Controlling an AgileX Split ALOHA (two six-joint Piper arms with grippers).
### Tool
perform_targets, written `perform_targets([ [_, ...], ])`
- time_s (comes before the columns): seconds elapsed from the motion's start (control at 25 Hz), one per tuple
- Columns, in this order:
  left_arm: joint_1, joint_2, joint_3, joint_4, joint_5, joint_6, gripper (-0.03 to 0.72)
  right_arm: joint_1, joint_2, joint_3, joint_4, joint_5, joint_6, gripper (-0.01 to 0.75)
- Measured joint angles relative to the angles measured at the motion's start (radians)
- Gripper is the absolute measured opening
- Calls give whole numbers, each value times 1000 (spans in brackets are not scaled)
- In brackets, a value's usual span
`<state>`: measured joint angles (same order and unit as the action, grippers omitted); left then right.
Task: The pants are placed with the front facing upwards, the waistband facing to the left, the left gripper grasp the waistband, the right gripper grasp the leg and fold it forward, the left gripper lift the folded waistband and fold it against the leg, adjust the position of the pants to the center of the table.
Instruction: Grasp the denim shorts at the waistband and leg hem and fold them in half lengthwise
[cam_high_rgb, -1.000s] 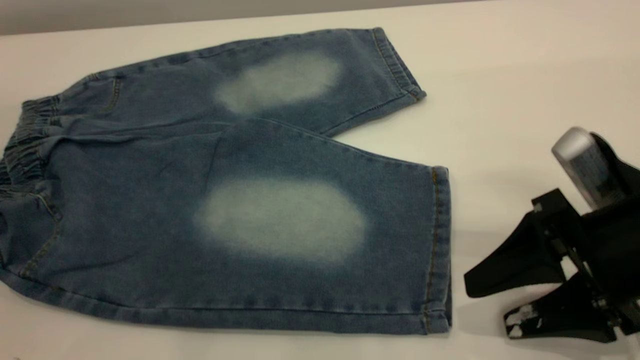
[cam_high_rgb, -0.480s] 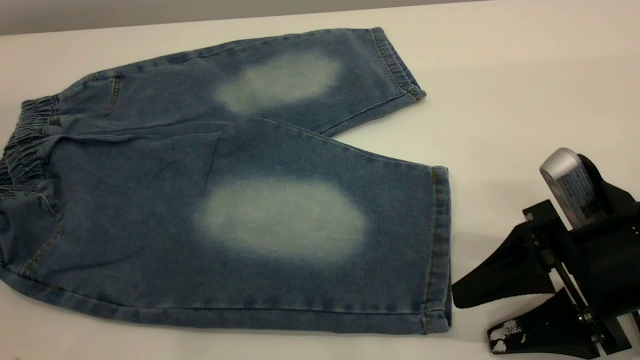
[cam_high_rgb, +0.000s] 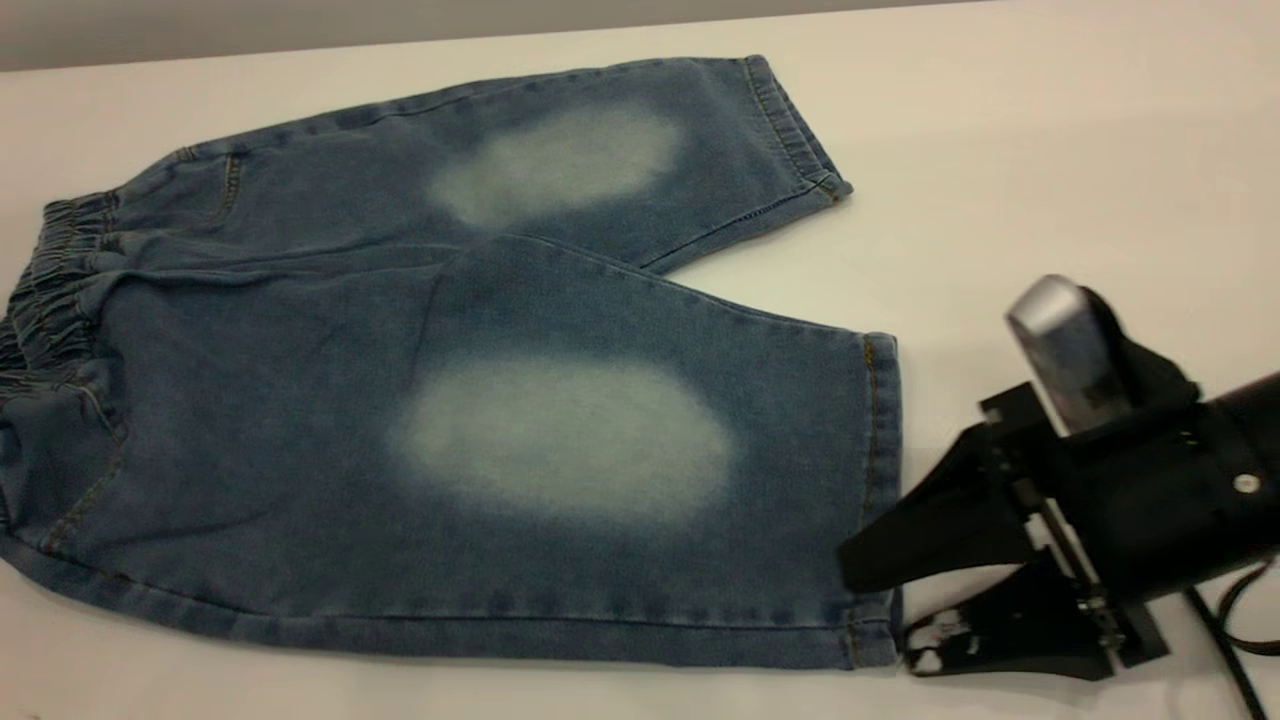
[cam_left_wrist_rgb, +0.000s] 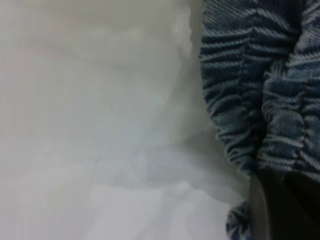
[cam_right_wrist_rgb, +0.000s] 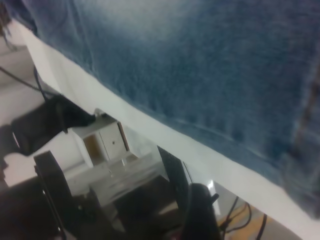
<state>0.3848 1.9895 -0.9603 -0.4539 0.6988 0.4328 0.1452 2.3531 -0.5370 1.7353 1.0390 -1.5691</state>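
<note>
exterior view looks steeply down; both wrist views press close to the pants (cam_high_rgb: 480, 400).

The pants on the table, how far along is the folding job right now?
Done: the pants lie flat, front up, waistband to the left. In hand: the open right gripper is at the near leg's hem; the left gripper is by the waistband. Left: both folds and centring on the table.

Faded denim pants (cam_high_rgb: 450, 400), ruched waistband (cam_left_wrist_rgb: 260, 90), matte table (cam_high_rgb: 1050, 150)
</note>
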Motion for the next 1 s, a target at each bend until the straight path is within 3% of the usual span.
perform_targets([
  [0.36, 0, 0, 0, -1, 4, 4, 54, 78, 0, -90, -3, -25, 0, 454],
  [1.0, 0, 0, 0, -21, 3, 16, 54, 124, -2, -141, 25, -111, -3, 304],
])
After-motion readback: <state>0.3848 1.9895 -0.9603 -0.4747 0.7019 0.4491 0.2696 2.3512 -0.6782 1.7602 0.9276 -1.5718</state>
